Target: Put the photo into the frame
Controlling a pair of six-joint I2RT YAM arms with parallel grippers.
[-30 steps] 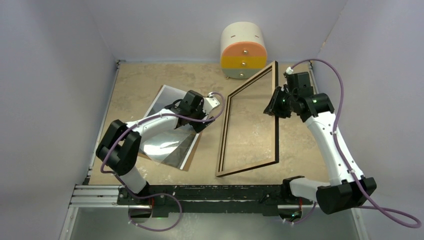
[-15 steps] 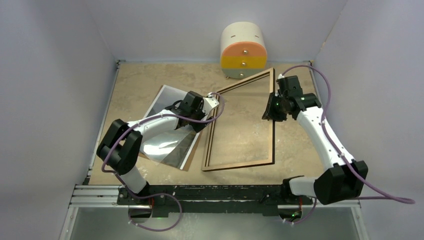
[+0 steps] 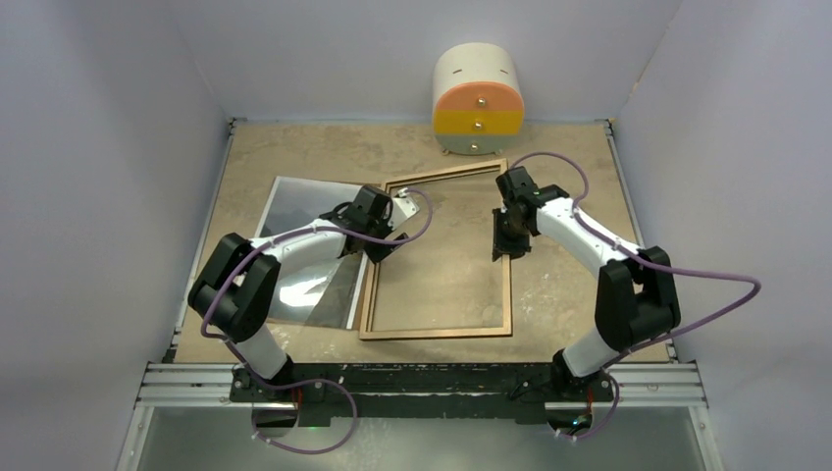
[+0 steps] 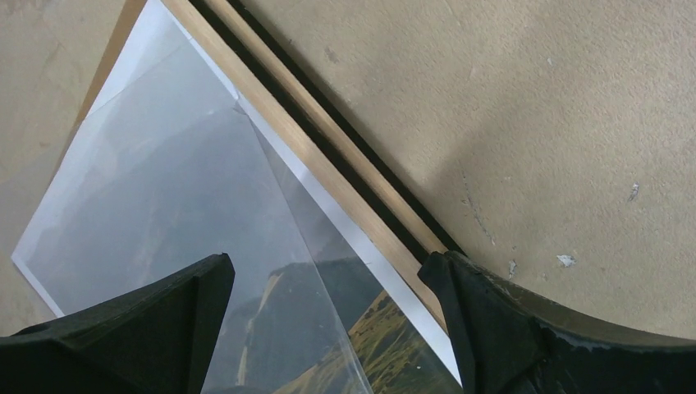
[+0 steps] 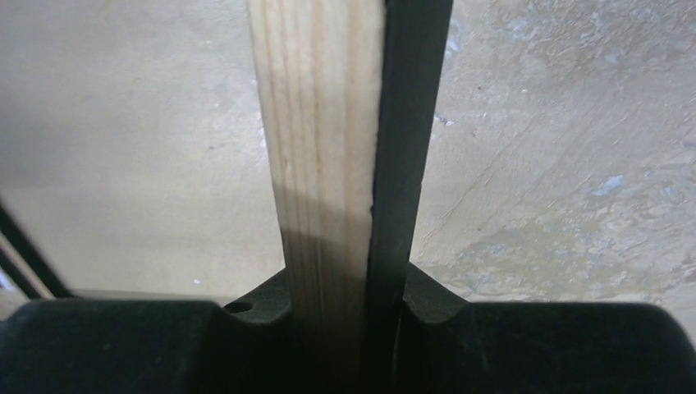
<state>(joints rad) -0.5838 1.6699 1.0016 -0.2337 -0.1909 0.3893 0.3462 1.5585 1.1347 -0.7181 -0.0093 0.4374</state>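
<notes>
Frame of thin pale wood (image 3: 437,333), pinched by right gripper (image 5: 349,305), is still being lowered beside shiny grey photo (image 3: 294,206); left gripper (image 4: 327,271) wide open, empty.

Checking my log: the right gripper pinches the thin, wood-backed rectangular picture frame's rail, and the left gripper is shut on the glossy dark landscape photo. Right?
No: the left wrist view shows the left gripper wide open over the glossy landscape photo, holding nothing. The right gripper does pinch the thin wood-backed picture frame.
</notes>
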